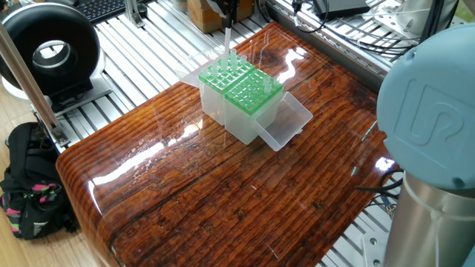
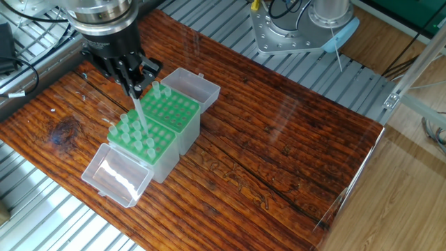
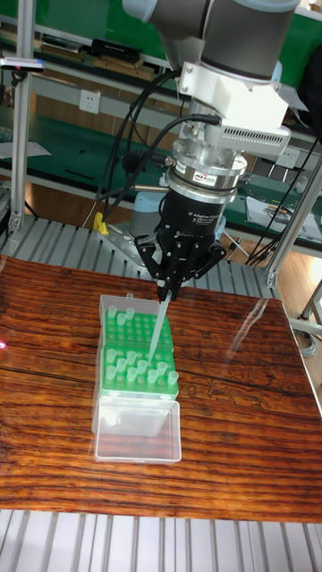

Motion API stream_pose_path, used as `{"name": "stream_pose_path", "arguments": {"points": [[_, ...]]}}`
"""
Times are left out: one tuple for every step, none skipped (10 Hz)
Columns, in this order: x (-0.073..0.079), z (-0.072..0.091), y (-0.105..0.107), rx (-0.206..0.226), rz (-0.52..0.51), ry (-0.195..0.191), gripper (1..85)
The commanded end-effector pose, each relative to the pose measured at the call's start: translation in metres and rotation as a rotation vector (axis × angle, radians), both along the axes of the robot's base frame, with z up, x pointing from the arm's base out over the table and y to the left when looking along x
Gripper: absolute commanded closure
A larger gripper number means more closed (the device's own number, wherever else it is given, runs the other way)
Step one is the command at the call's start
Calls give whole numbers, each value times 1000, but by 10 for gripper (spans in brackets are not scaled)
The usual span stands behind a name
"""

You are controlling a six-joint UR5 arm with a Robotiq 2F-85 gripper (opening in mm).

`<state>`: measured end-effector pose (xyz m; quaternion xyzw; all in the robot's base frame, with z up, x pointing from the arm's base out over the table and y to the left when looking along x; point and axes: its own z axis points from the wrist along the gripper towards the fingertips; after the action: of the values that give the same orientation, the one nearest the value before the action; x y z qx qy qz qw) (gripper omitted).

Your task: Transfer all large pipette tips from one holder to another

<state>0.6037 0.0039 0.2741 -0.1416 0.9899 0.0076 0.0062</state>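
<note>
here, left to right in the tall fixed view: a bare stretch of the glossy wooden table [image 3: 54, 357], then two green tip racks standing end to end in clear boxes, then open tabletop out to the right edge.

the near rack [image 3: 137, 368] holds most of the large pipette tips [image 3: 134, 366], their whitish collars standing upright in the grid; its hinged clear lid [image 3: 137, 431] hangs open from the box's rim in front, likely folded down to leave the holes clear from above. the far rack [image 3: 125, 323] shows only a couple of tips at its back edge and many empty holes, so it reads as the receiving holder, with most of the transfer judged still ahead. its own lid [image 2: 197, 85] lies open on the far side in the other fixed view.

above the racks, the ur5 gripper [image 3: 167, 290] points straight down with its two fingers pinched together on the wide top of a single tip [image 3: 156, 332]. that tip hangs slightly slanted, its point just above the rack tops; whether it has cleared its hole cannot be told. holding it by the collar keeps the narrow end free to drop into a hole.

one fixed view, from the opposite side, shows the same held tip as a pale sliver above the green racks, the gripper mostly cut off at the top edge.
</note>
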Motion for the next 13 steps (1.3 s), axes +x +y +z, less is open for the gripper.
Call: {"name": "stream_pose_path", "arguments": {"points": [[2, -1, 4, 14, 0, -4, 740], [2, -2, 5, 14, 0, -5, 740], [2, -2, 5, 13, 0, -5, 740], [2, -2, 4, 10, 0, -5, 740], [2, -3, 3, 7, 0, -2, 740], [0, -3, 4, 8, 1, 2, 740], [0, -3, 6, 14, -3, 2, 740], [0, -4, 7, 14, -6, -1, 740], [1, -4, 7, 14, -6, -1, 740], [1, -5, 7, 13, -6, -1, 740], [1, -6, 7, 13, -6, 1, 740], [0, -7, 7, 13, -4, 8, 740], [-3, -7, 8, 16, -1, 21, 733]]}}
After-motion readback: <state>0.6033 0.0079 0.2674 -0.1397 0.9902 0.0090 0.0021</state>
